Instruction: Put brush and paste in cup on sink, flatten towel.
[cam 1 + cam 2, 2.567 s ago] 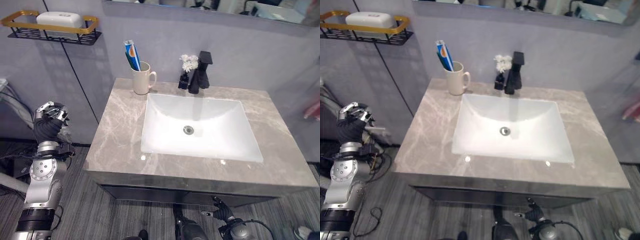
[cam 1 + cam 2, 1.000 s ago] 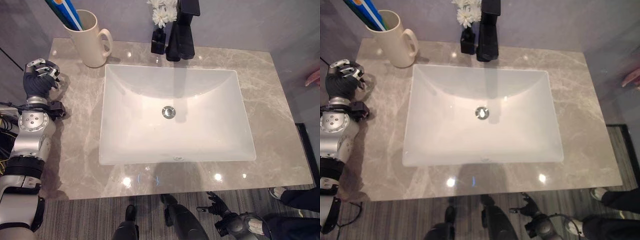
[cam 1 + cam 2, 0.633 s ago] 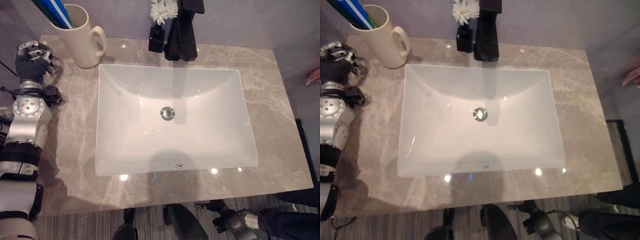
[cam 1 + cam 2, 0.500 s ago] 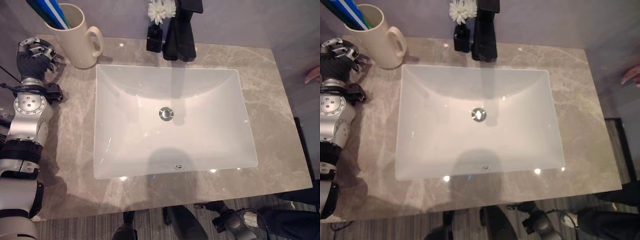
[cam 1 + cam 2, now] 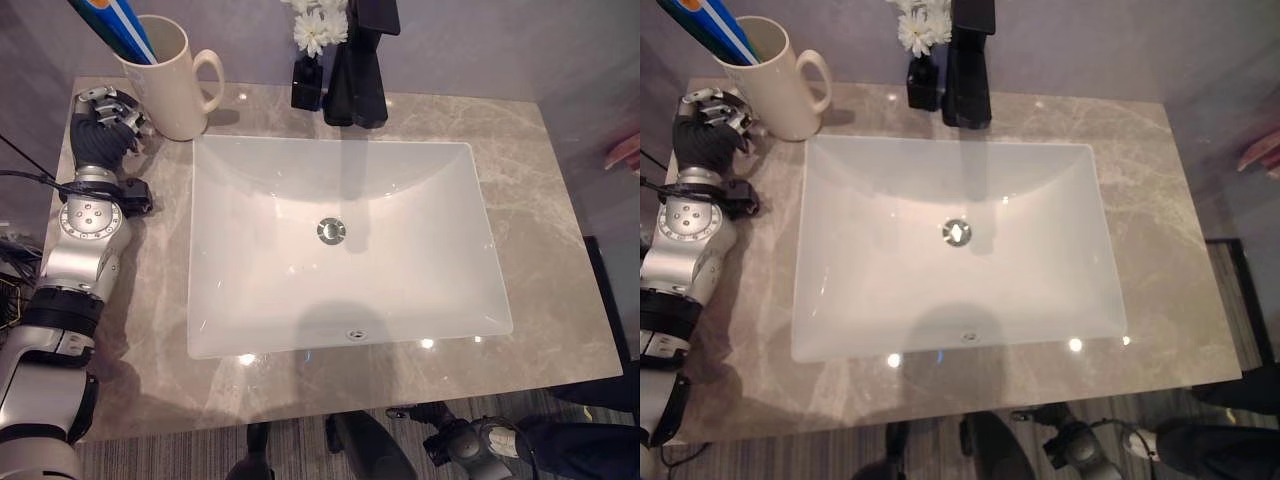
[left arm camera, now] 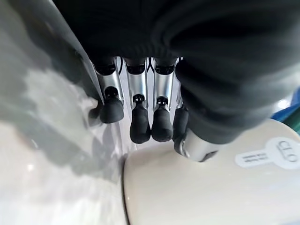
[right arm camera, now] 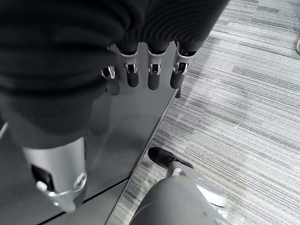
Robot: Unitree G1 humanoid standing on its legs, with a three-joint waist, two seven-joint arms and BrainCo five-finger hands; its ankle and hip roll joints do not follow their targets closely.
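A cream cup [image 5: 168, 78] stands at the counter's back left corner. A blue toothpaste tube and a green brush [image 5: 118, 22] stick up out of it. My left hand [image 5: 101, 138] rests over the counter just left of the cup, empty, its fingers [image 6: 140, 123] relaxed and close to the cup's wall [image 6: 201, 187]; whether they touch it I cannot tell. My right hand [image 5: 449, 441] hangs below the counter's front edge, its fingers [image 7: 153, 77] loose and holding nothing.
A white basin [image 5: 345, 235] is sunk in the grey marble counter [image 5: 545, 250]. A black faucet [image 5: 362, 60] and a small black vase of white flowers [image 5: 312, 50] stand behind it. Something pink [image 5: 626, 152] shows at the right edge.
The camera has dipped and shifted over the counter. My left hand has moved down and across and come close to the cup's left side. The right hand stays low.
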